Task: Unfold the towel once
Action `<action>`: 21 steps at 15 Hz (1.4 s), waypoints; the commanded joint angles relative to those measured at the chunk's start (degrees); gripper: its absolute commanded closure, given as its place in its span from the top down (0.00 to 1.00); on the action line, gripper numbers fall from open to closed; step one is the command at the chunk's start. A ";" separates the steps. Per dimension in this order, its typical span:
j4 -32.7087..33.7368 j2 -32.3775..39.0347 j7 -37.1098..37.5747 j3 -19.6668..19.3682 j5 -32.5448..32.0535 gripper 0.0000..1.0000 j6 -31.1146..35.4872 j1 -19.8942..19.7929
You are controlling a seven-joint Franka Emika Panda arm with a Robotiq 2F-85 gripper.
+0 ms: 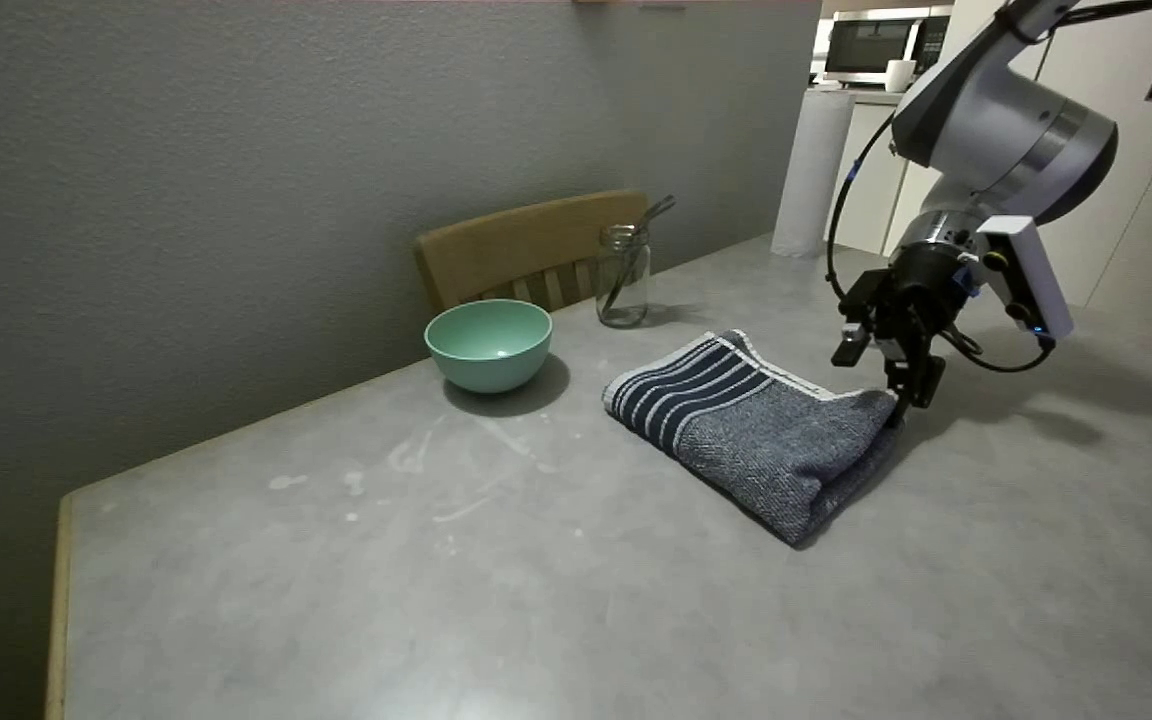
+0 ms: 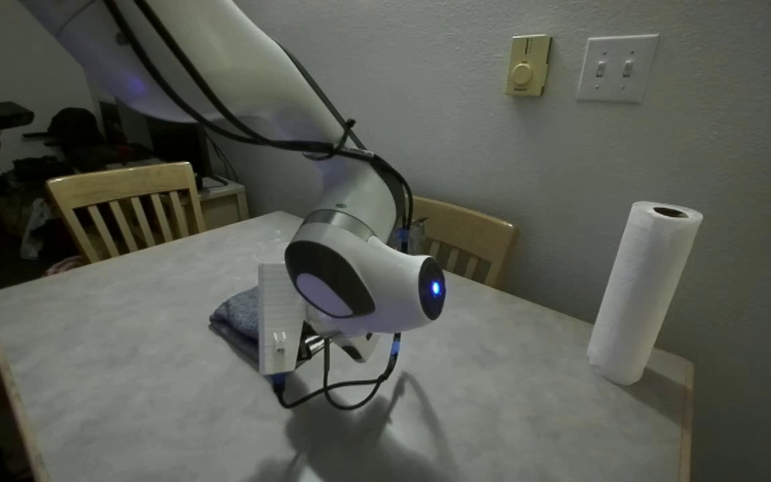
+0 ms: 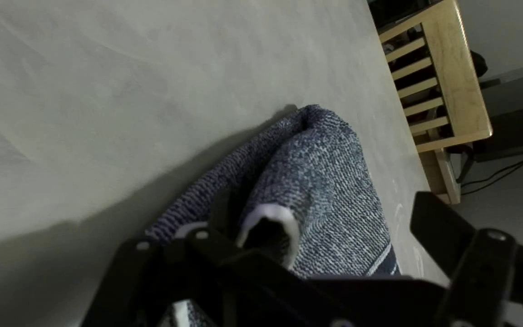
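Observation:
The towel (image 1: 766, 430), dark blue-grey with pale stripes and a light hem, lies folded on the table in an exterior view. Behind the arm, only a corner of the towel (image 2: 238, 314) shows in an exterior view. My gripper (image 1: 874, 378) is low over the corner nearest the arm, its jaws spread wide. In the wrist view, one of the fingers (image 3: 222, 211) sits in the gap between the towel's upper and lower layers. The top layer (image 3: 334, 181) bulges up with its hem curled beside that finger. The opposite finger stands apart, above the cloth. Nothing is clamped.
A green bowl (image 1: 491, 370) and a glass jar (image 1: 624, 285) with utensils stand past the towel by the wall. A paper towel roll (image 2: 643, 294) is upright at the table's far corner. Wooden chairs (image 2: 124, 181) border the table (image 1: 436, 620).

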 commanded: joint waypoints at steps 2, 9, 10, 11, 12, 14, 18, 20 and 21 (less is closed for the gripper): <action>2.22 1.37 -2.73 0.38 1.66 1.00 -0.50 -1.14; 3.43 1.45 -10.05 0.20 4.76 1.00 0.85 -0.74; 3.47 1.53 -10.63 0.14 4.90 1.00 0.76 -0.70; 3.47 1.65 -11.12 0.12 5.03 1.00 0.55 -0.72; 3.46 1.73 -11.24 0.07 5.06 1.00 0.34 -0.72; 3.26 1.89 -10.65 -0.02 5.01 1.00 -0.33 -0.78; 2.04 1.75 -7.52 -0.29 4.70 1.00 -1.55 -0.60; 1.85 1.94 -5.89 -0.38 5.14 1.00 -1.22 -0.66; 1.77 2.04 -5.24 -0.46 5.31 1.00 -0.84 -0.63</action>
